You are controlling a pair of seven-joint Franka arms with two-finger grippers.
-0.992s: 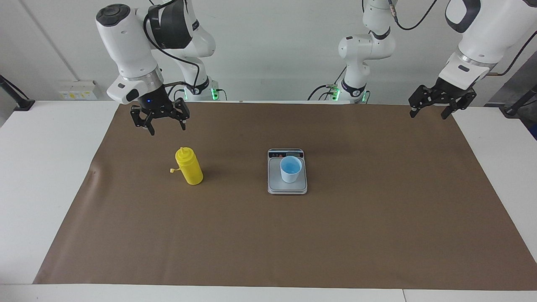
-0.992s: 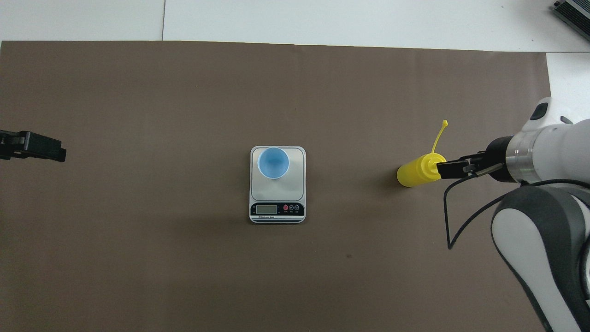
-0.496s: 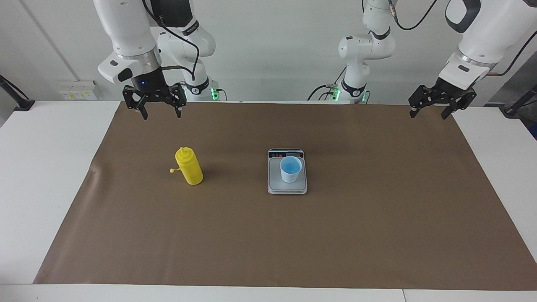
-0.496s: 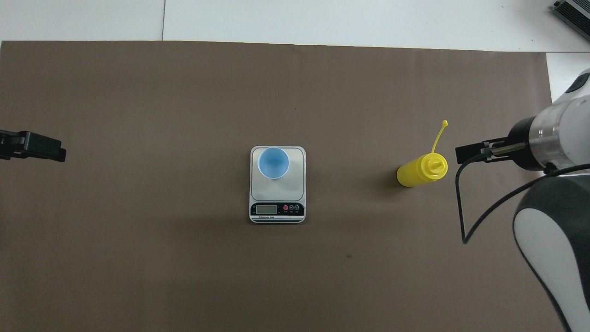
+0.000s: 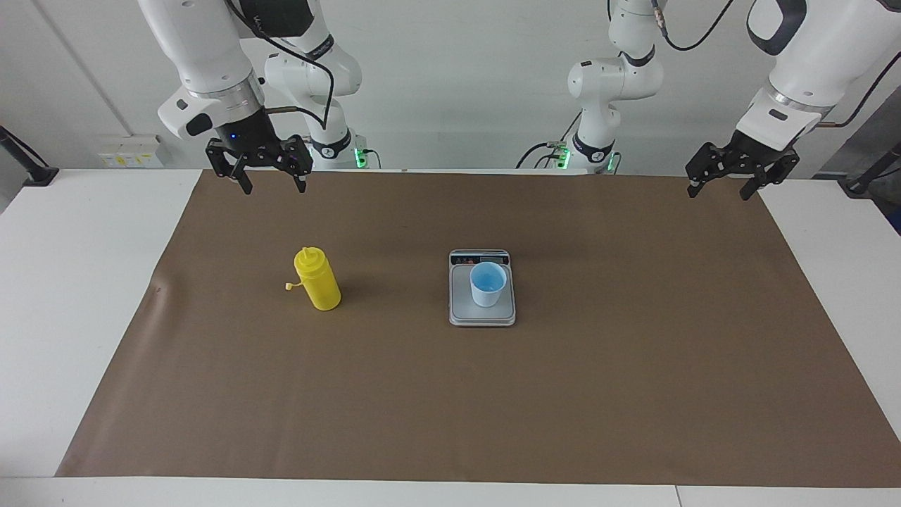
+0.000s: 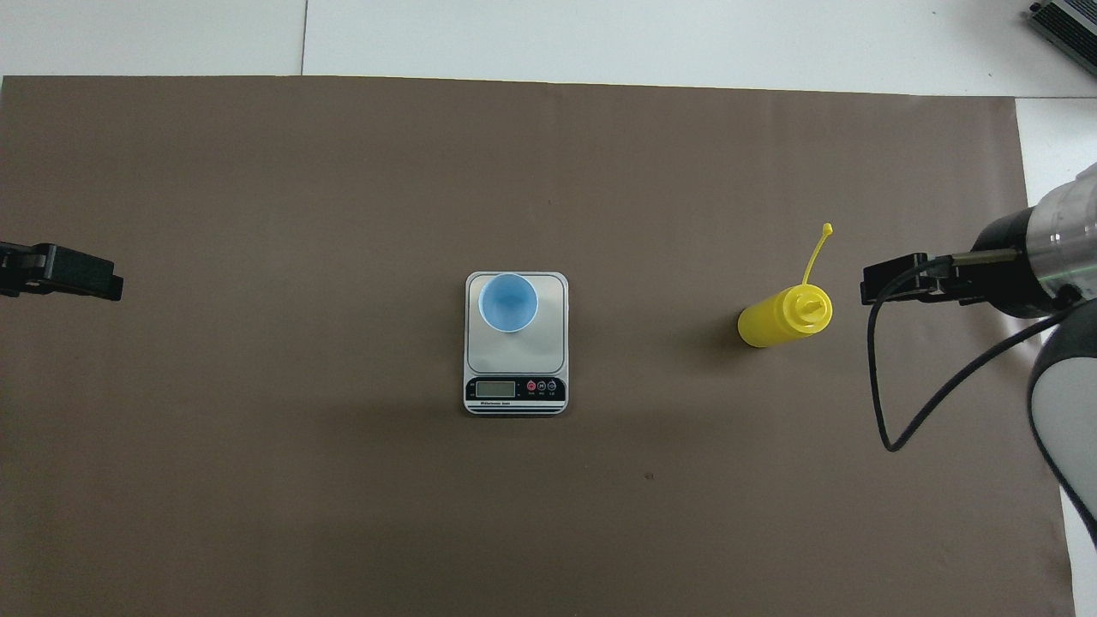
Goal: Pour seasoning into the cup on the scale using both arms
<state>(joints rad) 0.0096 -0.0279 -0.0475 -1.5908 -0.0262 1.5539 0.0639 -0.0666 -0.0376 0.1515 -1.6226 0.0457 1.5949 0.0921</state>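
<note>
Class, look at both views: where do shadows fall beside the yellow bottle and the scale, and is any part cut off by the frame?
Facing view: a soft shadow lies beside the seasoning bottle toward the scale; lighting is even, no glare. Overhead view: a faint shadow spreads from the scale toward the robots; the left gripper and right gripper are clipped at the frame's edges.

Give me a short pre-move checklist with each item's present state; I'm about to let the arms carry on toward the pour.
1. Yellow bottle upright on the mat: ok.
2. Blue cup upright on the scale: ok.
3. Right tool open and empty: ok.
4. Left tool open and empty, waiting above the mat's side edge: ok.
5. Bottle's cap off the nozzle: ok.
6. Scale display zeroed: cannot tell.
</note>
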